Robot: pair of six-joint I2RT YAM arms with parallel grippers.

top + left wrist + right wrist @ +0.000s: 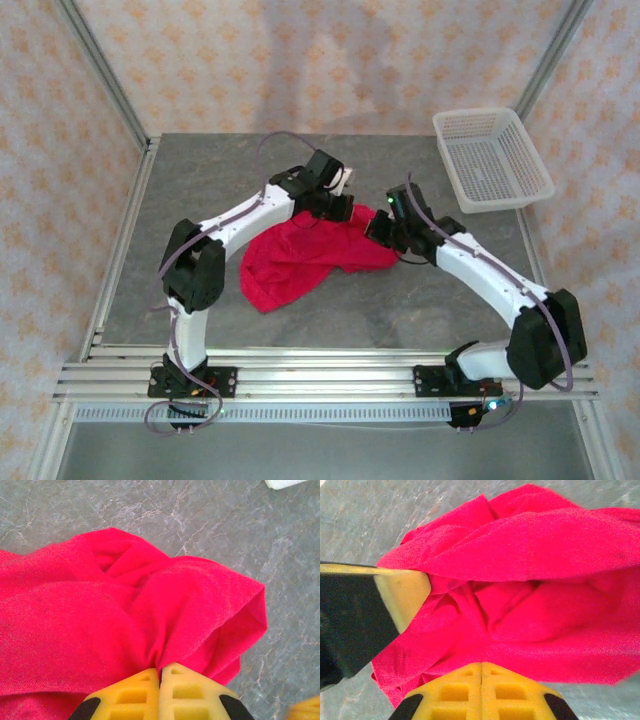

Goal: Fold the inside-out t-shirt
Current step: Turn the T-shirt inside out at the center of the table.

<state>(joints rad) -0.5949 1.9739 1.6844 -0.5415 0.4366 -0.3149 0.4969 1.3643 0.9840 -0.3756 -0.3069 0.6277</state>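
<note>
Crimson-red soft-fabric short-sleeved t-shirt [300,262] lies crumpled mid-table on grey stone-look tabletop [200,180], betw both arms, well apart from white plastic mesh basket [490,160]. L gripper [160,669]: jaws fully closed, pinching a bunch of cloth at the far edge; fabric puckers into the seam. R gripper [481,666]: jaws closed tight, tips at the cloth edge, can't tell if any fabric is caught. Handling est: light, limp, no stiffness, drapes & wrinkles, not fragile. Best grab pts IMO: hem corners or shoulder seams, single layer.

Top view high, looking down; wrist views close, sharing t-shirt [125,605].
</note>
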